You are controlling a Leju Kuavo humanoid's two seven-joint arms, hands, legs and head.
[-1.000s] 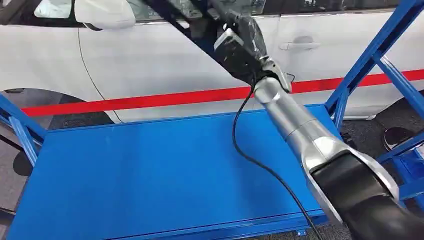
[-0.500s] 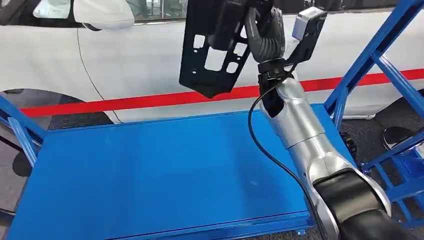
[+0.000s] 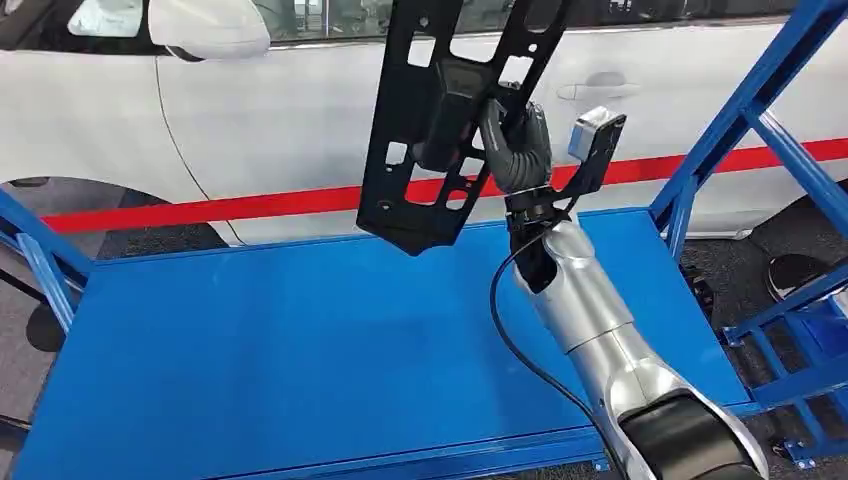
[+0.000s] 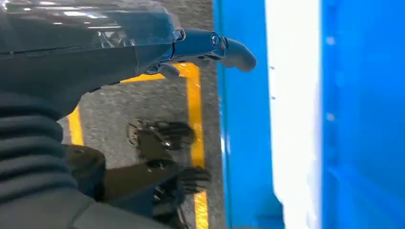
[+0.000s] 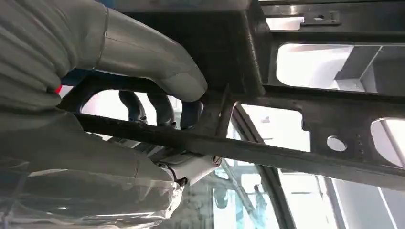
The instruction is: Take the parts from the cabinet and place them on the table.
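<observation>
Head view shows the right hand [image 3: 515, 140] gripping the black part [image 3: 440, 120], which hangs long-axis near upright above the blue table [image 3: 300, 350].

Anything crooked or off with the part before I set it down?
The black panel hangs tilted in the right hand, lowest corner above the blue table, not touching. No damage visible. The grip sits mid-panel, fingers through a cutout.

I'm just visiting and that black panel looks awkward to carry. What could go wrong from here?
The right hand holds the black part near its middle, high above the blue table, so it might swing or slip. Its upper end sits close to the white car behind, so a wide move could knock it.
</observation>
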